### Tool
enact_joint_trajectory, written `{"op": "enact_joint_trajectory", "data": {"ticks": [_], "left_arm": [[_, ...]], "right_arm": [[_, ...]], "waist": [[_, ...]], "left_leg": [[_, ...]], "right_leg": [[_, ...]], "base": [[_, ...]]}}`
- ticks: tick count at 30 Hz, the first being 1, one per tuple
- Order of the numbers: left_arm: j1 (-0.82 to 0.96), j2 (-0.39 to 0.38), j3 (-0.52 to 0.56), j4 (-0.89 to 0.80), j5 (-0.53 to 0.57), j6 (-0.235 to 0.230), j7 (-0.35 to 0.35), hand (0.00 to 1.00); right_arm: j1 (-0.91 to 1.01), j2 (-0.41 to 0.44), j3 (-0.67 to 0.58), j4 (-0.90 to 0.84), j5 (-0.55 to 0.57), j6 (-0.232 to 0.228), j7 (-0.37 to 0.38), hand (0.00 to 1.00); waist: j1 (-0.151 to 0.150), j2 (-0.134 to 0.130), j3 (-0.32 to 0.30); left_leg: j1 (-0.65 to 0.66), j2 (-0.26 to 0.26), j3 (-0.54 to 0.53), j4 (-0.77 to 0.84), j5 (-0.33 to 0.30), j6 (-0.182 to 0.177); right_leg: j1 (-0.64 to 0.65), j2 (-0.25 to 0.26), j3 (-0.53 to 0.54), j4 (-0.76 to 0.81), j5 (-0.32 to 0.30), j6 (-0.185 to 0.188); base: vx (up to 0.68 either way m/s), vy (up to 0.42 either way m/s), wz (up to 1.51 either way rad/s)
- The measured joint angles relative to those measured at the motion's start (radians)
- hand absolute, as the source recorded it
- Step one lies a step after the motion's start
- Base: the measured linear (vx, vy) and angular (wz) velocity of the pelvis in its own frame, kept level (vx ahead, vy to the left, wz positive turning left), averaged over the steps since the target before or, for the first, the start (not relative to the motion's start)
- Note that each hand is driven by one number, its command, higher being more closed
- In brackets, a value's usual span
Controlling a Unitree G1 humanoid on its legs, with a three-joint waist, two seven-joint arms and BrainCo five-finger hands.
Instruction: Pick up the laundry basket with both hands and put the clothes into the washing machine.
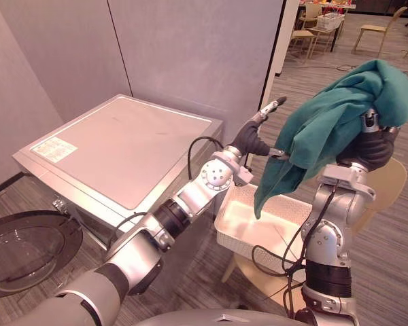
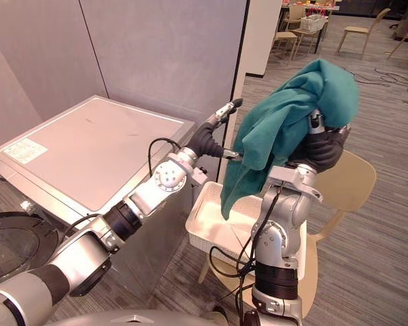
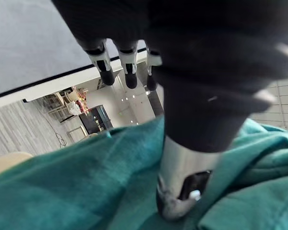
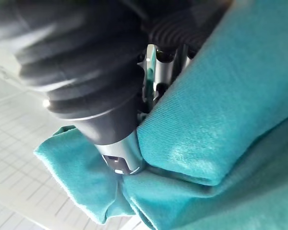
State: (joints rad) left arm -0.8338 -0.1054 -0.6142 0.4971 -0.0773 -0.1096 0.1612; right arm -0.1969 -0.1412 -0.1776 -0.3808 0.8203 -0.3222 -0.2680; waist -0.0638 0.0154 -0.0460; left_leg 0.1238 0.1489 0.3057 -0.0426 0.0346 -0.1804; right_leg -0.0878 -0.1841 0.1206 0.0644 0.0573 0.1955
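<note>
A teal cloth [image 1: 333,115] hangs high over my raised right hand [image 1: 372,146], one end dangling down toward the white laundry basket [image 1: 234,224]. In the right wrist view my thumb [image 4: 117,148] pinches the cloth [image 4: 221,105] against the curled fingers behind it. My left hand [image 1: 255,132] reaches across to the cloth's near edge. Its fingers [image 3: 129,72] stay straight above the cloth [image 3: 86,191] while its thumb [image 3: 182,167] presses into the fabric. The basket sits on a beige chair [image 1: 387,183] below both hands and looks empty where its inside shows.
The silver washing machine [image 1: 122,149] stands to the left, its round glass door [image 1: 20,251] swung open at the lower left. A grey wall runs behind it. Tables and chairs [image 1: 319,27] stand far back on the wood-look floor.
</note>
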Motion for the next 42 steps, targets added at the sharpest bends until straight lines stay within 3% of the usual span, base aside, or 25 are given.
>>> {"op": "enact_joint_trajectory", "data": {"ticks": [6,22,23,31,42], "left_arm": [[-0.036,-0.015,-0.02,0.046,-0.002,0.009,0.004,0.0],[-0.06,-0.02,-0.062,-0.043,-0.185,0.009,0.01,0.0],[-0.06,-0.02,-0.071,-0.06,-0.196,0.009,0.009,1.0],[-0.059,-0.02,-0.087,-0.095,-0.274,0.01,0.01,1.0],[-0.059,-0.02,-0.086,-0.095,-0.293,0.01,0.01,1.0]], "right_arm": [[0.012,0.037,0.042,0.0,0.008,0.0,0.001,1.0],[0.054,0.077,0.097,-0.009,0.009,0.003,0.006,1.0],[0.067,0.077,0.098,-0.022,0.009,0.003,0.006,1.0],[0.083,0.081,0.098,-0.046,0.008,-0.006,0.007,1.0],[0.11,0.093,0.098,-0.076,0.008,-0.01,0.006,1.0]], "waist": [[-0.005,0.0,0.0],[-0.02,-0.001,0.0],[-0.018,-0.001,0.001],[-0.02,-0.007,0.003],[-0.022,-0.015,0.006]], "left_leg": [[0.003,-0.001,0.021,0.0,0.001,-0.002],[0.002,-0.002,0.03,0.001,-0.005,-0.002],[0.002,-0.002,0.03,0.001,-0.005,-0.002],[0.003,-0.002,0.029,0.002,-0.005,-0.002],[0.016,-0.002,0.028,0.004,-0.005,-0.002]], "right_leg": [[-0.014,0.005,0.02,0.001,0.008,0.002],[-0.015,0.006,0.03,0.001,0.006,0.005],[-0.015,0.006,0.03,0.001,0.006,0.005],[-0.014,0.006,0.03,0.003,0.005,0.006],[-0.011,0.005,0.03,0.015,0.001,0.012]], "base": [[0.0,-0.011,-0.1],[0.0,-0.001,-0.01],[0.0,0.0,0.0],[0.0,0.0,0.0],[0.0,0.0,0.0]]}}
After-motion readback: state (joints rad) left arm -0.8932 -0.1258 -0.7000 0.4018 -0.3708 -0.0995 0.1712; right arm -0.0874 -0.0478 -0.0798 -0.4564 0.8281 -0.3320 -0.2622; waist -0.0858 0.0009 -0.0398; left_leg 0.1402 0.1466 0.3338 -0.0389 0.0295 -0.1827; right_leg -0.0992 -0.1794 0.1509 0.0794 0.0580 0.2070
